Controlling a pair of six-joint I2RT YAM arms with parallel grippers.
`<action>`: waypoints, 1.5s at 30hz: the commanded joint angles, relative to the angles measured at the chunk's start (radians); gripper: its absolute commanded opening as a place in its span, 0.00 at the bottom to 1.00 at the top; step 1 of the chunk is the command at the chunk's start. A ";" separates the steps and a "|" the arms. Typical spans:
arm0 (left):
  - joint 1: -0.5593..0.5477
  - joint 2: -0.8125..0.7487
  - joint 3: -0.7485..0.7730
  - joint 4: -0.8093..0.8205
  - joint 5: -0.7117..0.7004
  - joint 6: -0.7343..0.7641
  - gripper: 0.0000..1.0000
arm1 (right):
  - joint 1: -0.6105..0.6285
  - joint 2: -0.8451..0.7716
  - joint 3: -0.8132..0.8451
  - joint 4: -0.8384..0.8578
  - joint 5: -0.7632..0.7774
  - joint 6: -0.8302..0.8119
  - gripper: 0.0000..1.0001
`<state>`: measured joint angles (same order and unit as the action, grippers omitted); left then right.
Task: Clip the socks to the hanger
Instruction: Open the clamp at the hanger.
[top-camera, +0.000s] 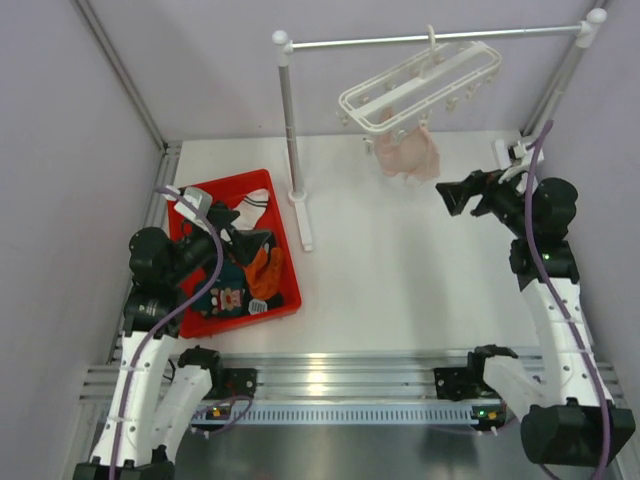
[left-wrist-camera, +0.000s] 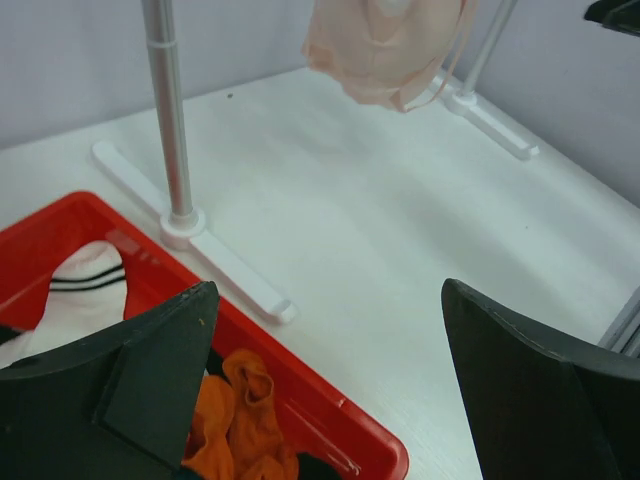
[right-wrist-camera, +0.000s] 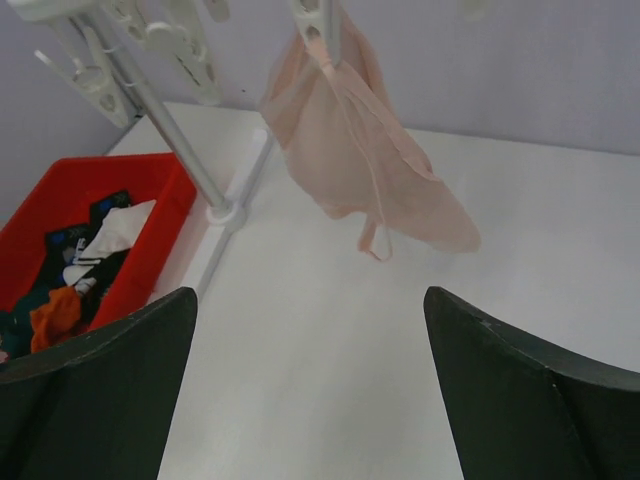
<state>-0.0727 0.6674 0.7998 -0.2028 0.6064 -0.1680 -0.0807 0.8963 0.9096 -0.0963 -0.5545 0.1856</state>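
I can read no text, brand, number or sign in any view; the small white tag (top-camera: 257, 306) among the socks (top-camera: 262, 272) at the near right of the red bin (top-camera: 232, 186) is too small to make out.

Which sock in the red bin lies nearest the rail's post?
The white sock with two black stripes, in the bin's far corner; the orange sock and dark ones lie farther away.
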 joint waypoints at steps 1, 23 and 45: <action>0.001 0.001 -0.033 0.246 0.101 -0.030 0.98 | 0.111 0.036 0.104 0.162 0.040 0.002 0.93; -0.197 0.115 -0.050 0.387 0.072 0.205 0.97 | 0.377 0.380 0.317 0.359 0.229 -0.057 0.73; -0.683 0.530 0.162 0.755 -0.329 0.329 0.81 | 0.386 0.437 0.410 0.264 0.137 0.100 0.17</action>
<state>-0.7078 1.1702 0.8970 0.4080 0.3576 0.1303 0.2878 1.3560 1.2644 0.1551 -0.3908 0.2256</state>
